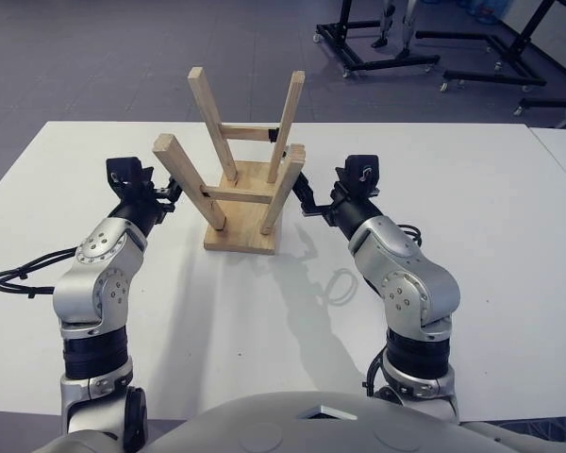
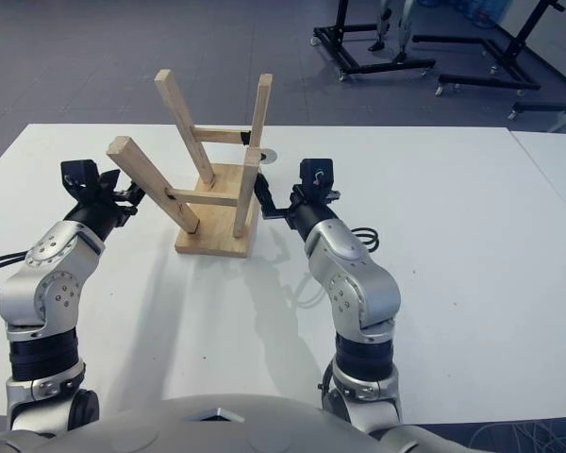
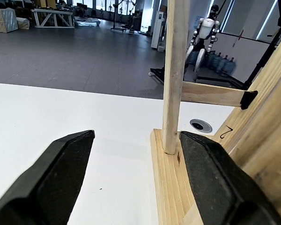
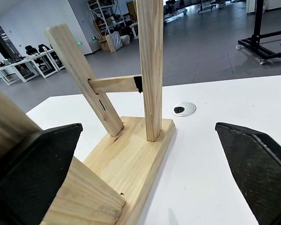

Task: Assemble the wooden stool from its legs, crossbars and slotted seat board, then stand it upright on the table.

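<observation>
The wooden stool stands upside down on the white table (image 1: pixel 472 236), its seat board (image 1: pixel 241 236) flat on the surface and its legs pointing up. Crossbars (image 1: pixel 248 133) join the legs. My left gripper (image 1: pixel 170 193) is open beside the near left leg (image 1: pixel 189 179); in the left wrist view one black finger (image 3: pixel 215 178) lies close against that leg (image 3: pixel 267 131). My right gripper (image 1: pixel 307 198) is open at the near right leg (image 1: pixel 281 189). In the right wrist view that leg (image 4: pixel 84 197) sits just outside one of the fingers (image 4: pixel 33 173).
A round grommet hole (image 2: pixel 267 154) sits in the table just behind the stool. A black cable (image 1: pixel 19 278) trails over the left side and the shadow of a cable loop (image 1: pixel 340 283) lies by my right arm. Black wheeled frames (image 1: pixel 406 47) stand on the floor beyond.
</observation>
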Motion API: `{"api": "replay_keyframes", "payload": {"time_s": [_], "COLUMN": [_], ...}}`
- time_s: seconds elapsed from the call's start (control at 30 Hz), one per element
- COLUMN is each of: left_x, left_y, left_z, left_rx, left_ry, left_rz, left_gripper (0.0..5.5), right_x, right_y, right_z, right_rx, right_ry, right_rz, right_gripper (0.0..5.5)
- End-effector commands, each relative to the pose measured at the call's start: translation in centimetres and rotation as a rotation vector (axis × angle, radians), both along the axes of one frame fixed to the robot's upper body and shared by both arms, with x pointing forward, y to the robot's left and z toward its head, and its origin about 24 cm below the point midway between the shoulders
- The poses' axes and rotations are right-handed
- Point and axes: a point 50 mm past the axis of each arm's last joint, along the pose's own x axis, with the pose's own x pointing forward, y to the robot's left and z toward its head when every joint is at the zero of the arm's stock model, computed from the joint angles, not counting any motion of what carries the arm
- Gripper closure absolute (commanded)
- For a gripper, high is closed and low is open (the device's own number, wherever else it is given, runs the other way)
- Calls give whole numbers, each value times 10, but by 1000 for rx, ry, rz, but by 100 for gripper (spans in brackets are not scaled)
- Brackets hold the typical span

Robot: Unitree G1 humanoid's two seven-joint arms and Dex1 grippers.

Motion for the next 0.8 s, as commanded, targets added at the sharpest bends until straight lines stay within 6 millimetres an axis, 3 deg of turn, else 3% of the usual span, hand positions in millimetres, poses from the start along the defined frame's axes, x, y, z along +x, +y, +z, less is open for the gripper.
{"api": "replay_keyframes", "payload": {"time_s": [0.03,0.17,0.23,0.3,0.43,0.47,0.53,0.6,0.8], "left_x": [5,7,7,5,4,5,5,4,0], "left_y": [-11,2,8,12,16,17,16,16,17], "left_z": [10,12,12,11,8,8,8,6,2], "left_rx": [-12,13,25,29,27,26,23,20,22], "left_ry": [-29,-33,-33,-34,-29,-30,-33,-34,-26], "left_rz": [-102,-73,-57,-42,-21,-18,-13,-9,1], "left_gripper": [213,213,213,213,213,213,213,213,213], "right_x": [8,22,37,46,58,57,50,45,42], "right_y": [-30,-65,-79,-81,-41,-31,-3,11,17], "right_z": [-8,10,41,72,152,163,167,169,200], "right_rx": [-72,-103,-60,18,145,145,123,91,1], "right_ry": [21,-38,-117,-178,-305,-313,-320,-331,-431], "right_rz": [-24,-93,-130,-127,-71,-61,1,33,45], "right_gripper": [25,25,25,25,25,25,25,25,25]}}
